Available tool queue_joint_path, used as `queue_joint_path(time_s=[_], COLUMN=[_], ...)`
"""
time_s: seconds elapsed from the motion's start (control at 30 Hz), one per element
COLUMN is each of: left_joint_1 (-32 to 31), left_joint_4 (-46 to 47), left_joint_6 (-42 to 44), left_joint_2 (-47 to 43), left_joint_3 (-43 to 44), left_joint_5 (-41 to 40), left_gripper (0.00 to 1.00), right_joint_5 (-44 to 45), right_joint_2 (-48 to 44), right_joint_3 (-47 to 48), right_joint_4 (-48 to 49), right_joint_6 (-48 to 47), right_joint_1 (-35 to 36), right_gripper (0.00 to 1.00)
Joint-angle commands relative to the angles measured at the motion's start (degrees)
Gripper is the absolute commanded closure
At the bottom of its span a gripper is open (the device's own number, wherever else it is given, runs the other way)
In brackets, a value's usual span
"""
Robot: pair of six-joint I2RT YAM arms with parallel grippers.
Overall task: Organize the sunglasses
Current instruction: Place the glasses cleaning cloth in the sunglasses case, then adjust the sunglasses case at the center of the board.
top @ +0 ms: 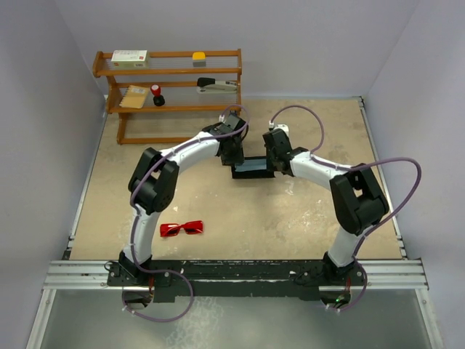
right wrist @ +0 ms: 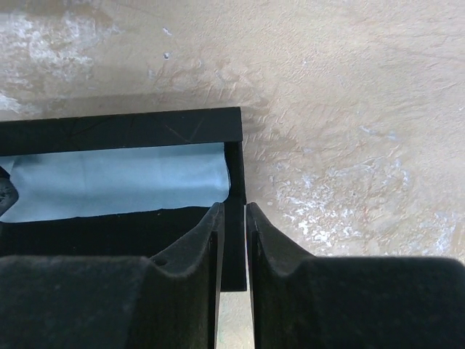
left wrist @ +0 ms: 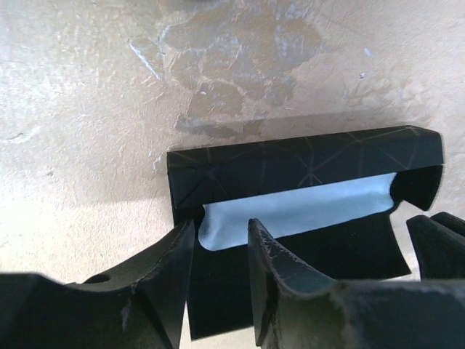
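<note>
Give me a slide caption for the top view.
Left gripper and right gripper at the open black case; red sunglasses lie apart, nearer the left arm's base.

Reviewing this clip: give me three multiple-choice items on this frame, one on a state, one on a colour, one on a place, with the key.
1. The black case is: A) shut B) open C) standing on end.
2. The cloth inside it is: A) yellow B) light blue C) red.
3. The sunglasses lie: A) in the case B) on the shelf C) on the table, near left.

Key: 1 B, both wrist views look into its interior. 2 B, pale blue fabric shows against the black lining. 3 C, the top view shows them on the table, apart from the case.
</note>
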Motion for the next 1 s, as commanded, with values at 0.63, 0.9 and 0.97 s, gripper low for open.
queue_joint_path(time_s=[0.63,0.9,0.97], left_joint_1=[-0.40,0.22,0.30], left_joint_4=[-4.06,0.99,1.74], left_joint_6=[10.68,15.30,15.56], left_joint_2=[-3.33,1.65,3.32], left_joint_3=[9.10,12.86,14.06], left_joint_5=[-7.37,-6.18,-5.35], left_gripper=[1.00,1.00,1.00], right_joint_5=[-1.95,-3.61,-4.65], right_joint_2=[-13.99,-17.56,-17.58], right_joint_3=[-7.90,-13.01,-13.59], right_joint_4=[-1.15,-1.68,-1.46], right_joint_6=[4.00,6.84,7.68], right_joint_1=[1.62,4.41,4.70], right_gripper=[1.00,1.00,1.00])
